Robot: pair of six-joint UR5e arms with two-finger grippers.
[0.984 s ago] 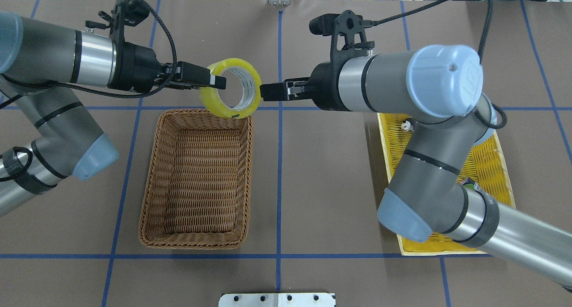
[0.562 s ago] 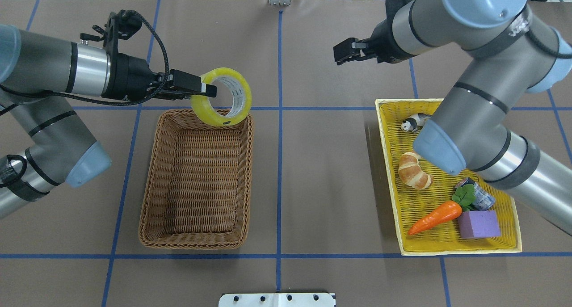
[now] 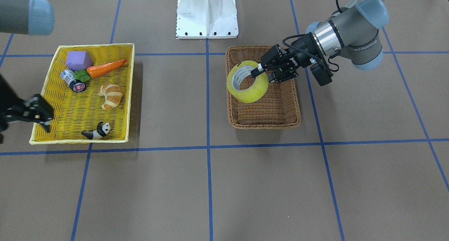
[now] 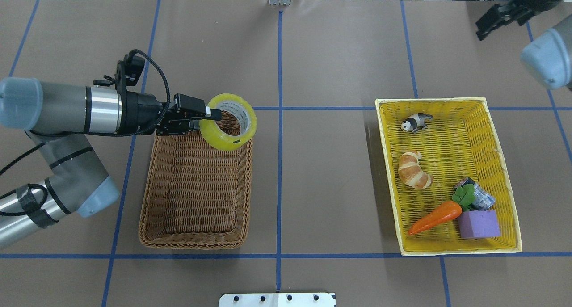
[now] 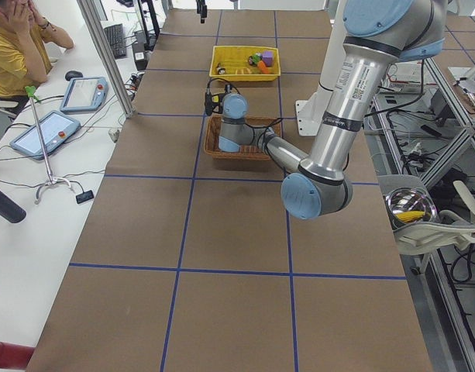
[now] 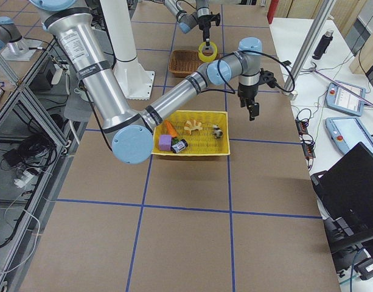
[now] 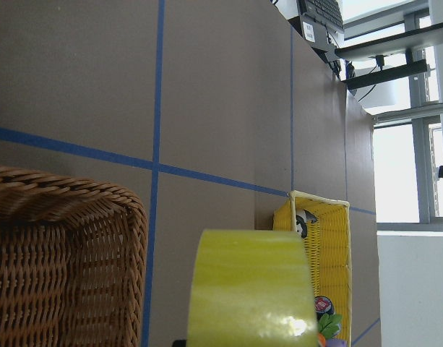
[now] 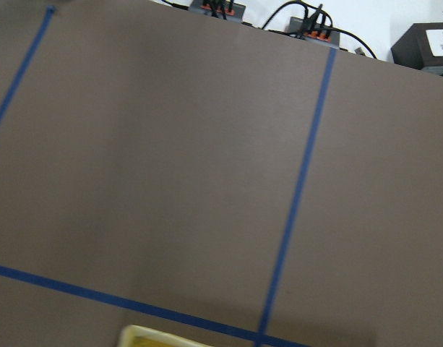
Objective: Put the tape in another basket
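**A:** One roll, one holder. Where is it?

**B:** The tape (image 4: 222, 140) hangs tilted over the wicker basket (image 4: 149, 195), at the end far from the robot and toward the corner on the robot's right. It looks to be above the rim, not touching it. The left gripper (image 4: 213, 115) is clamped across the roll's width, one finger on each flat side.

**A:** Is that a good hold?

**B:** I'd say so. The roll should be light, and its core should keep it stiff, so pinching across the width won't crush it. The outer film looks smooth and probably slick, so squeezing across the full diameter of the roll would be a poorer choice. It isn't fragile, so a short drop should do no harm. Being round, it may roll or tip if it lands on edge.

**A:** What about edges?

**B:** The braided far rim sits just under the roll, and the sides slope inward. Coming toward the robot's end puts it over the basket's floor, with more weave around it.

**A:** And the other arm?

**B:** The right gripper (image 4: 485, 27) is well apart, beyond the far corner of the yellow tray (image 4: 447, 100). Its fingers look parted and hold nothing. The table between the baskets gives open room.
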